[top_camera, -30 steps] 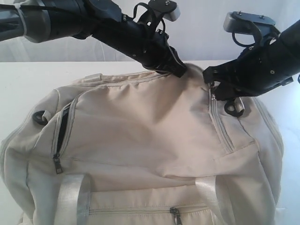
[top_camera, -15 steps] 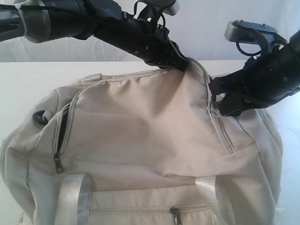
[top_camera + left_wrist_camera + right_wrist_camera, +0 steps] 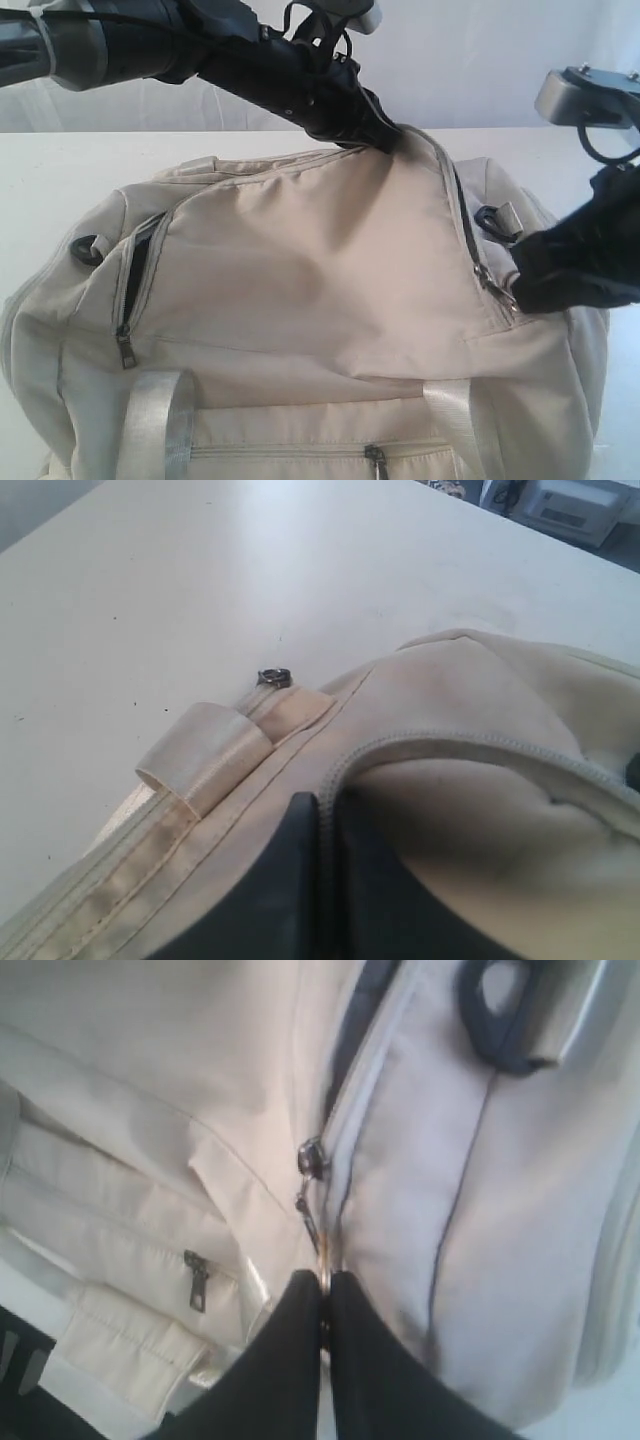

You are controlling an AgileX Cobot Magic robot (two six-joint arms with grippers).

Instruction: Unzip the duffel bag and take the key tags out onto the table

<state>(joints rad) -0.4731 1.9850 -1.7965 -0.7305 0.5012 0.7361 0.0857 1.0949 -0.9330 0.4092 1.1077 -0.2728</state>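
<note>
Squarely on the table point(image 3: 50, 180) sat the bag point(image 3: 300, 290), one long side turned toward the exterior camera. The left gripper point(image 3: 388, 140) met the bag at the far edge of its top panel. Its jaws were pressed together on a fold of cloth, which stood up there in a peak. In the left wrist view the two dark fingers point(image 3: 280, 880) were closed, with the bag's corded seam running into the slit between them. Beside that seam, on the bag's far rim, lay a pale webbing loop point(image 3: 205, 755). A small metal ring point(image 3: 273, 677) showed just past the loop, against bare table.

The right gripper point(image 3: 520, 292) was at the bag's right end, its jaws nipped narrow on the pull point(image 3: 309, 1220) of the main zip. The slider point(image 3: 483, 272) sat low on that end's slope, near the corner of the top panel. From the slider up toward the peak the zip gaped, showing dark lining point(image 3: 464, 210). A black D-ring point(image 3: 487, 218) lay on the bag just beside that gap.

At the bag's left end the main zip's other end stood partly unzipped. Two pale straps point(image 3: 155, 420) crossed the bag's near side, and between them a front pocket point(image 3: 300, 465) had its zip closed.
</note>
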